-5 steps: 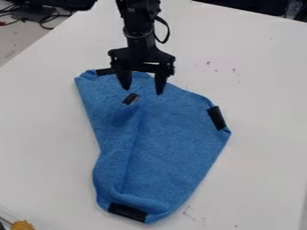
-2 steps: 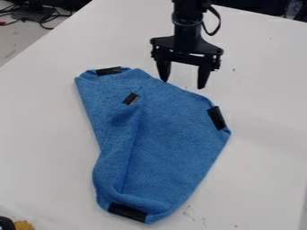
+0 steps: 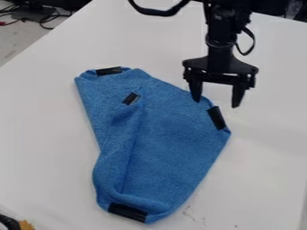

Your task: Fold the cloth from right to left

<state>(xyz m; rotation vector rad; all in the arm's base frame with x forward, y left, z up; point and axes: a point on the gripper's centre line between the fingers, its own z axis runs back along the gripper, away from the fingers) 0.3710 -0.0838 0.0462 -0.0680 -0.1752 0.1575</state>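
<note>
The gripper [image 3: 216,102] hangs at the upper right of the cloth, its two fingers spread wide with nothing held between them. One fingertip overlaps the cloth's upper right edge in the view, just above the black tape on the right corner. The blue cloth [image 3: 174,134] lies on the table with its left part folded over in a long ridge. Black strips mark its top left corner, the right corner, the bottom end and a spot near the upper middle.
A white table [image 3: 269,148] carries the cloth, with small dark marks near its lower edge. At the bottom left corner is a yellow object [image 3: 26,225] beside a black one [image 3: 9,222]. Cables [image 3: 45,18] lie beyond the table at the upper left.
From above the cloth's upper left part, the gripper has moved right and then somewhat down toward the right corner, staying open. The cloth looks unmoved. A black object has come in at the bottom left.
</note>
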